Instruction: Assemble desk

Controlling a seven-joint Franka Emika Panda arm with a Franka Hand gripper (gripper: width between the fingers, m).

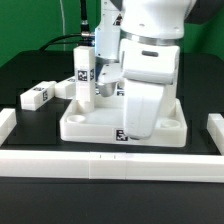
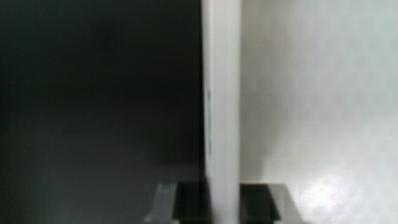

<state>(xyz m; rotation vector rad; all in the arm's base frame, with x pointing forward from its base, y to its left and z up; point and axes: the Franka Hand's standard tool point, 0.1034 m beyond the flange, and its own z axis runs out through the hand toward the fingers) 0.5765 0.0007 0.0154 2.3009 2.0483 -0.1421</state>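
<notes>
The white rimmed tabletop (image 1: 92,124) lies in the middle of the dark table. One leg block (image 1: 84,70) stands upright at its far corner on the exterior view's left. Two more leg blocks (image 1: 37,96) (image 1: 62,87) lie on the table further to that side. My gripper (image 1: 106,84) is down at the tabletop's near rim, largely hidden by the arm. In the wrist view the gripper (image 2: 221,192) has a dark finger (image 2: 180,203) on each side of a thin white wall (image 2: 221,90). This looks like the tabletop's rim, with white tray floor on one side and dark table on the other.
A long low white border wall (image 1: 110,166) runs along the front. Short pieces of it stand at the exterior view's left (image 1: 5,122) and right (image 1: 214,131). The arm's bulky white body (image 1: 148,70) stands over the tabletop's middle and hides what is behind it.
</notes>
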